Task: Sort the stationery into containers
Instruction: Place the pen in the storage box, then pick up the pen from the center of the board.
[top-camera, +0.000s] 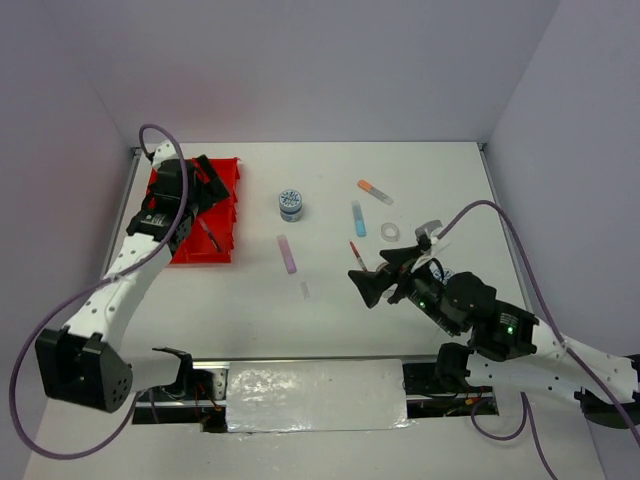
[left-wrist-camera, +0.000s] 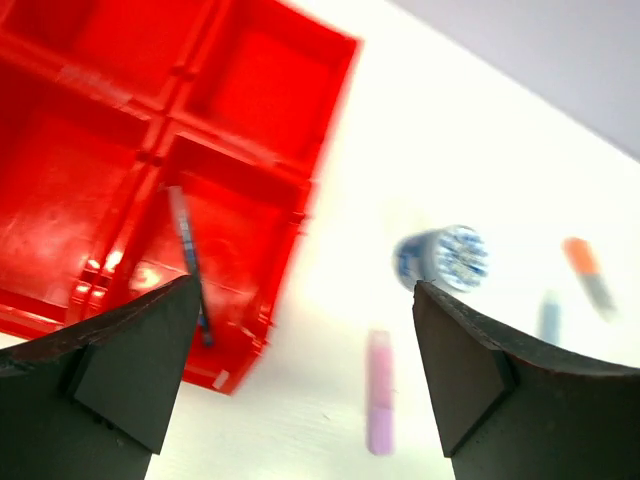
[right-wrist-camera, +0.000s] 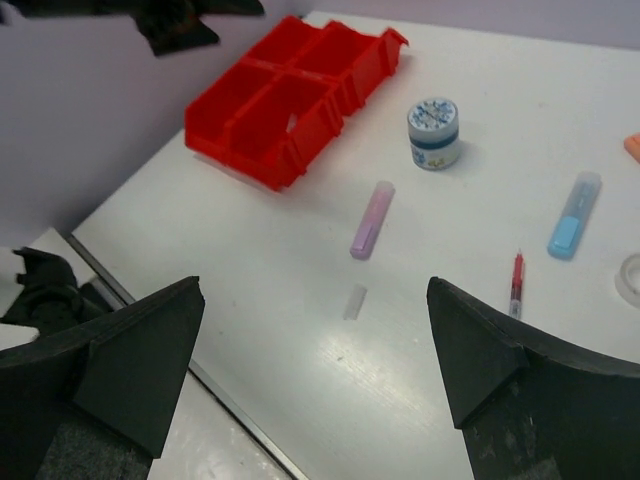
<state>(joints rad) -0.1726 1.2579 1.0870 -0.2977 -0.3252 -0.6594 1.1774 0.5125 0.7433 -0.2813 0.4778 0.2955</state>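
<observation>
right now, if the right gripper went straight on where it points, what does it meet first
Likely the table near the small clear cap, short of the purple marker; depth is unclear.

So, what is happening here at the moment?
Two robot arms sort stationery into a red tray. The left pincer is open above it; a blue pen lies in one compartment. The right pincer, also open, hovers near a red pen on the table. A purple marker, a light-blue marker, an orange-capped marker, a tub and a tape roll wait unsorted.
</observation>
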